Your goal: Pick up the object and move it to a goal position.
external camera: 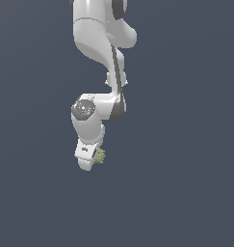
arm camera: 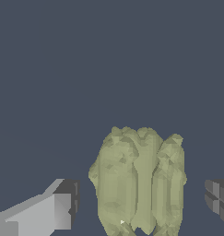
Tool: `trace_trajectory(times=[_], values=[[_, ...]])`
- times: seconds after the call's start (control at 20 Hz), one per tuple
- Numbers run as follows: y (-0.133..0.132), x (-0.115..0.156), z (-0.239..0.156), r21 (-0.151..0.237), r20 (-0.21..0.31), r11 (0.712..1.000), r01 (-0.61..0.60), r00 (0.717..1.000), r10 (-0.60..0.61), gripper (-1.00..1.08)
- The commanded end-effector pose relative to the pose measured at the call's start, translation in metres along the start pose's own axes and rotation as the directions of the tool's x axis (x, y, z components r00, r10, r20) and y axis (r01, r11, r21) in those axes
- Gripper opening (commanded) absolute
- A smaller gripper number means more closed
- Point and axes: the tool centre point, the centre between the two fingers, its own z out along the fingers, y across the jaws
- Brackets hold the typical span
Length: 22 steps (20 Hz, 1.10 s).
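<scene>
While the arm is being held low over the plain dark floor [external camera: 186, 193], the gripper [external camera: 88, 161] is being placed around the object [external camera: 99, 156]; in the exterior view the olive-yellow lump is being seen at about 2 o'clock from the gripper's tip, just beside the white finger. In the wrist view the object [arm camera: 138, 182] is being shown between the two fingertips [arm camera: 62, 209], with a clear gap on each side; so the claw is being kept apart and nothing is being clamped yet. Whether the lump is resting on the floor cannot be told for sure, because no shadow is being rendered.

By judgement, the grasping step is being carried out: the approach looks finished and the closing is not yet done. The next move is calling for the fingers to be brought together evenly on the knobbly sides, so that the lump is not being pushed away; only then is lifting toward the goal being possible. No goal marker is being seen in either view.
</scene>
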Motion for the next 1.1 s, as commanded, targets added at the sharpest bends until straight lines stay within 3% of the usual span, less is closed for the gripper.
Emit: trace_trajectory(times=[0.0, 0.3, 0.35, 1.05], values=[[-0.0007, 0.0001, 0.013, 0.001, 0.0, 1.0, 0.002, 1.0, -0.002, 1.0], [0.0007, -0.0001, 0.0213, 0.001, 0.0, 1.0, 0.002, 1.0, -0.002, 1.0], [0.0007, -0.0001, 0.0213, 0.001, 0.0, 1.0, 0.002, 1.0, -0.002, -1.0], [0.0013, -0.0012, 0.0165, -0.008, 0.0, 1.0, 0.002, 1.0, -0.002, -1.0]])
